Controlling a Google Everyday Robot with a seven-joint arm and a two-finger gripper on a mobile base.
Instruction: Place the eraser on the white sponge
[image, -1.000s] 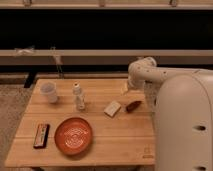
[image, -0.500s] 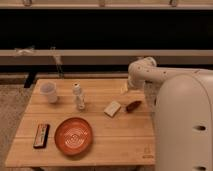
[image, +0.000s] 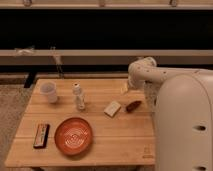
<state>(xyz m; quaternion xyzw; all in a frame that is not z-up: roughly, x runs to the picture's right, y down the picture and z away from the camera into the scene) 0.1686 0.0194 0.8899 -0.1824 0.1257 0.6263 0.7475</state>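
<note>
The eraser (image: 41, 135), a small black bar with an orange-brown edge, lies flat near the table's front left corner. The white sponge (image: 112, 108) is a cream block resting right of the table's middle. My gripper (image: 125, 89) hangs from the white arm over the back right part of the table, just behind the sponge and far from the eraser. It is open and holds nothing.
An orange plate (image: 73, 135) sits front centre beside the eraser. A white cup (image: 49, 92) and a white bottle (image: 78, 96) stand toward the back left. A reddish-brown oval object (image: 133, 105) lies right of the sponge. The robot's white body (image: 182, 125) fills the right side.
</note>
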